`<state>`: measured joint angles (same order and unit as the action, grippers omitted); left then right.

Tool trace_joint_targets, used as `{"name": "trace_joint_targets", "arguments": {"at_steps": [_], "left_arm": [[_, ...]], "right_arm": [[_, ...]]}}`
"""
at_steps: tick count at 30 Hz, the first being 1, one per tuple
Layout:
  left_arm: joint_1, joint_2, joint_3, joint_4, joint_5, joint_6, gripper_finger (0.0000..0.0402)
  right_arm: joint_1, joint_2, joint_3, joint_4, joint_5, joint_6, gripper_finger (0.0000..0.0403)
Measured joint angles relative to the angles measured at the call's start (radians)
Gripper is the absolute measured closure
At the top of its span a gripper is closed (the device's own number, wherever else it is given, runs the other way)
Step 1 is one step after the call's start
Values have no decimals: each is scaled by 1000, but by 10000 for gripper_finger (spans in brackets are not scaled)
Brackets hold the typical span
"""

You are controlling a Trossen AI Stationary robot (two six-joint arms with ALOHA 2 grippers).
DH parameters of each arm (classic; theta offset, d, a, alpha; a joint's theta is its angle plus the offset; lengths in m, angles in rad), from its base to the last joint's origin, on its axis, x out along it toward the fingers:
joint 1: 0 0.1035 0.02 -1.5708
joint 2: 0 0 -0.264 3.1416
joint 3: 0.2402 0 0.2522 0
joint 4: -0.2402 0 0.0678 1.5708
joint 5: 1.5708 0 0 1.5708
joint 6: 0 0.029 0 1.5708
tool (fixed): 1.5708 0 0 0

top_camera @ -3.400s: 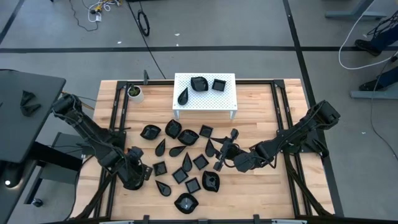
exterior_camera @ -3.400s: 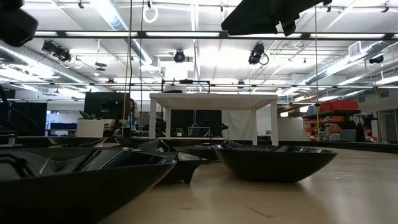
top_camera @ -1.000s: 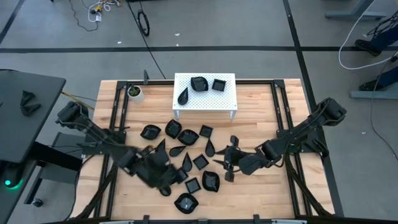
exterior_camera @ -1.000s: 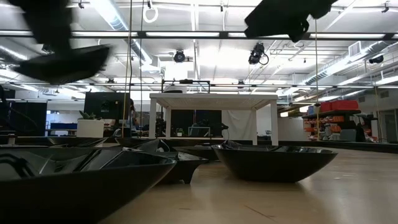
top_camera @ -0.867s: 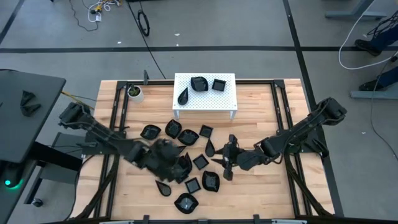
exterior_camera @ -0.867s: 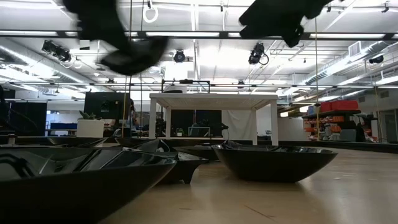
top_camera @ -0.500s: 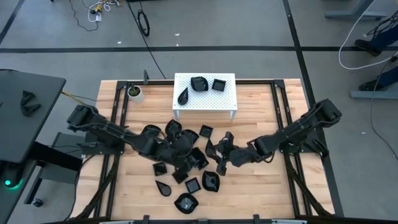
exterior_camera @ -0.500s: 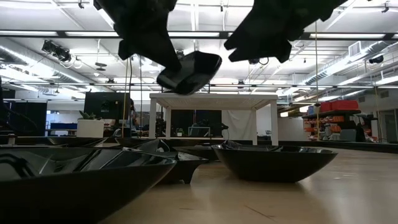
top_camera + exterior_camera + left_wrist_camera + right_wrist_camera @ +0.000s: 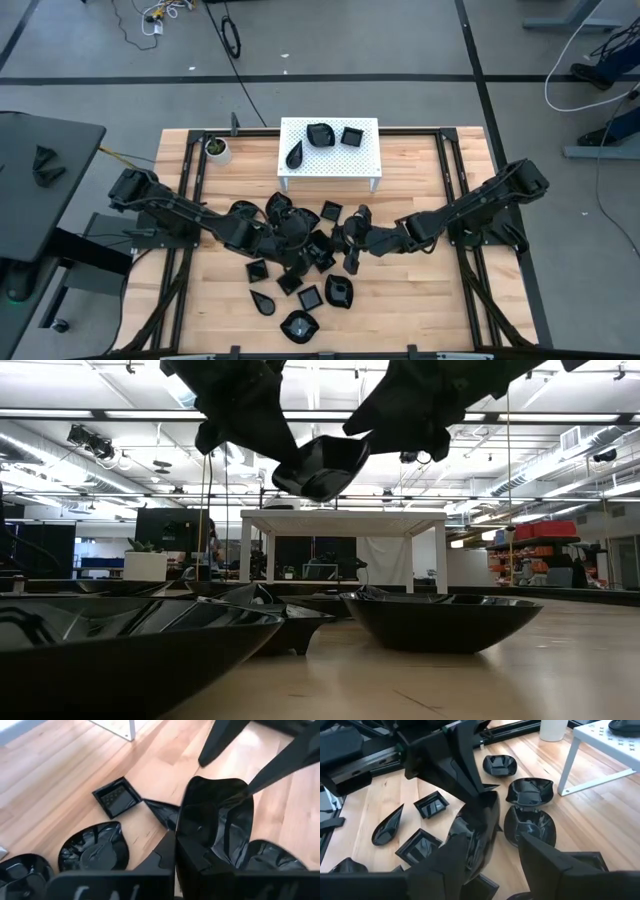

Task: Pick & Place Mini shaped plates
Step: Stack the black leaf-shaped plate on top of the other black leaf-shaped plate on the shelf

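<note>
Mid-air handover over the table [image 9: 420, 300]: I hold one plate [image 9: 322, 466] up for my other arm.
My left gripper [image 9: 298, 238] clamps its rim; my right gripper [image 9: 352, 238], jaws spread, must close on the plate next, I judge.

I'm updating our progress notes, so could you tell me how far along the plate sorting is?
Three plates already sit on the white stand. The left end effector holds one plate aloft, and the open right end effector meets it. Most plates remain on the table.
</note>
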<state>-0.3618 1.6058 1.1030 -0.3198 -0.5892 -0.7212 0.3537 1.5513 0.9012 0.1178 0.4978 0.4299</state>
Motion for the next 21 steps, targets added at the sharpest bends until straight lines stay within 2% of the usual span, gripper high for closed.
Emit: {"name": "trace_joint_targets", "arguments": {"at_steps": [7,12,15,21], "left_arm": [[0,0,0,38,-1,0,387],[0,0,0,60,-2,1,386],[0,-6,-1,96,-1,55,380],[1,-89,-2,103,72,142,325]], "right_arm": [[-12,0,0,3,2,-60,279],[-14,0,0,-2,35,-88,345],[-16,0,0,-20,45,-124,389],[-68,-36,1,-41,45,-201,394]]}}
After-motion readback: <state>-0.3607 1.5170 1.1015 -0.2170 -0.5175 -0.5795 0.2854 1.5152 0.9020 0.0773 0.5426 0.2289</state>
